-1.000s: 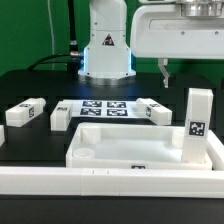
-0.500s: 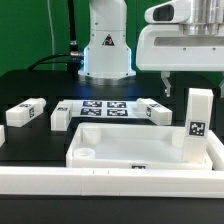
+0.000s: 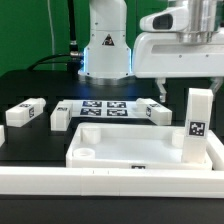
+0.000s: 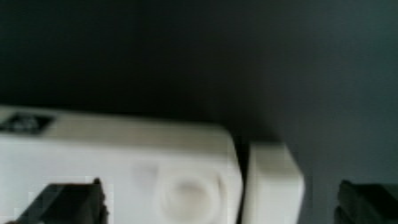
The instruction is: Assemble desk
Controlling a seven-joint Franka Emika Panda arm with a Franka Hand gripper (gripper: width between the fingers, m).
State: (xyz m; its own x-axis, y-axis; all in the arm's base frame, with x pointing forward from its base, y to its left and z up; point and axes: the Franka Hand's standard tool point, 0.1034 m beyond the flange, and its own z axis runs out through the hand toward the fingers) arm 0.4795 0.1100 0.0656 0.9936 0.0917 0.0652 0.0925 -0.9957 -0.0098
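Note:
The white tabletop [image 3: 135, 147] lies rim-up near the front, and one leg [image 3: 198, 124] stands upright in its corner on the exterior view's right. Three loose legs lie on the black table: two on the exterior view's left [image 3: 25, 112] [image 3: 60, 118] and one behind the tabletop [image 3: 153, 111]. My gripper [image 3: 180, 88] hangs open above the tabletop's far right part, holding nothing. In the wrist view the gripper [image 4: 221, 205] straddles a tabletop corner with its round socket [image 4: 187, 190]. Its dark fingertips [image 4: 71, 205] stand far apart, with a narrow white piece [image 4: 270, 185] beside the corner.
The marker board [image 3: 100, 107] lies flat behind the tabletop, before the robot base [image 3: 105, 45]. Long white border bars [image 3: 110, 182] run along the front and up the exterior view's right side. A green wall stands behind.
The gripper has come down toward the tabletop's far right part, staying open. No part on the table has moved.

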